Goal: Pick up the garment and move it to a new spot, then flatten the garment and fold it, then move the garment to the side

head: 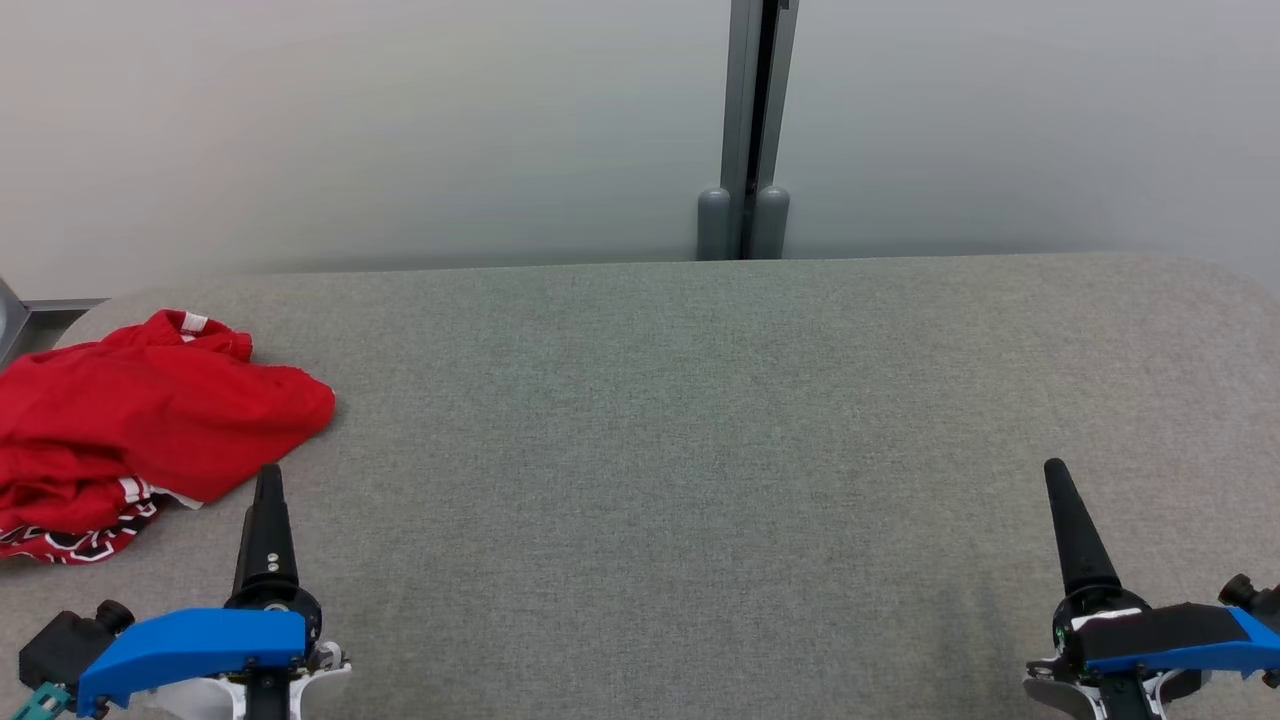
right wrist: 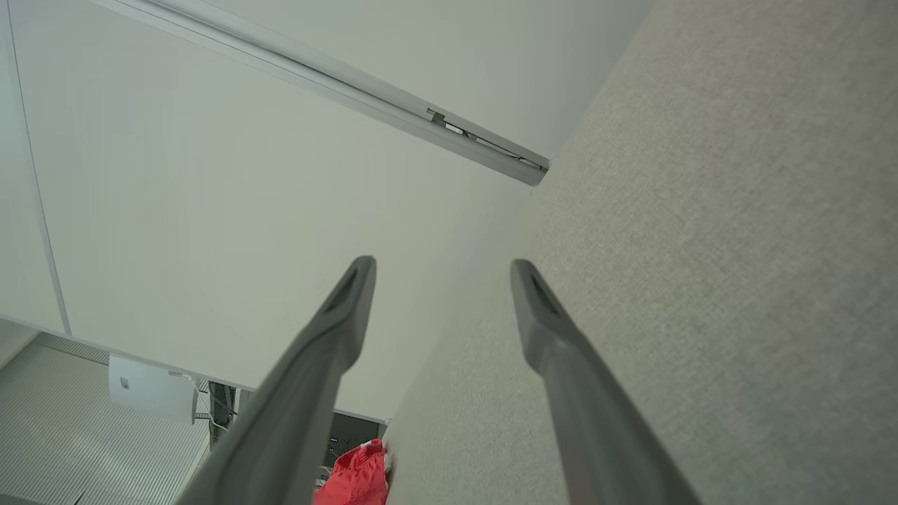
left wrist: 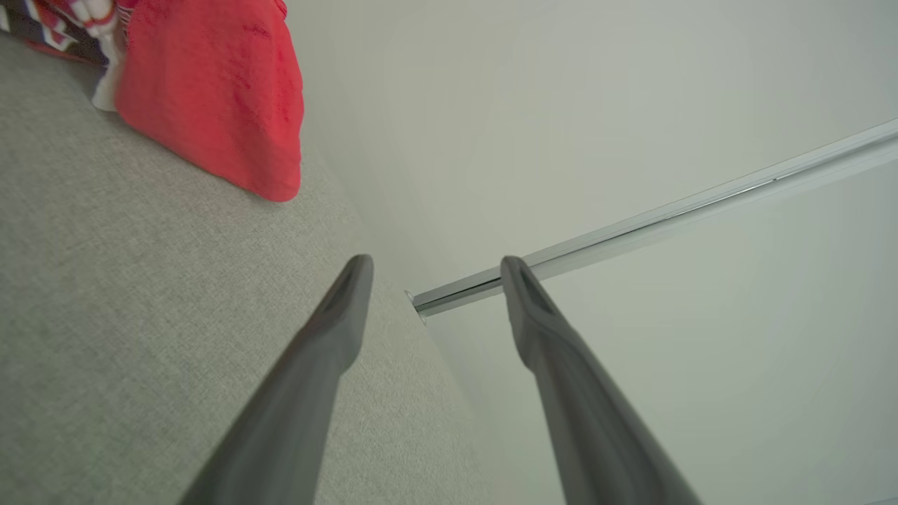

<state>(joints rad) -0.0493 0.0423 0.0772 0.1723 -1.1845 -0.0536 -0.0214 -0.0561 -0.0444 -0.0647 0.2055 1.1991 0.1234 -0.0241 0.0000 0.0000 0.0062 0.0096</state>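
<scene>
A crumpled red garment with a white and dark pattern at its lower edge lies at the far left of the grey fabric table. My left gripper hovers just right of the garment's near corner, apart from it. The left wrist view has its fingers spread open and empty, the garment up and to the left of them. My right gripper is at the lower right over bare table. Its fingers are open and empty, with the garment small in the distance.
A pale wall runs behind the table, with a grey vertical post at its middle. A grey metal edge shows at the far left beyond the table. The table's back edge curves down at both corners.
</scene>
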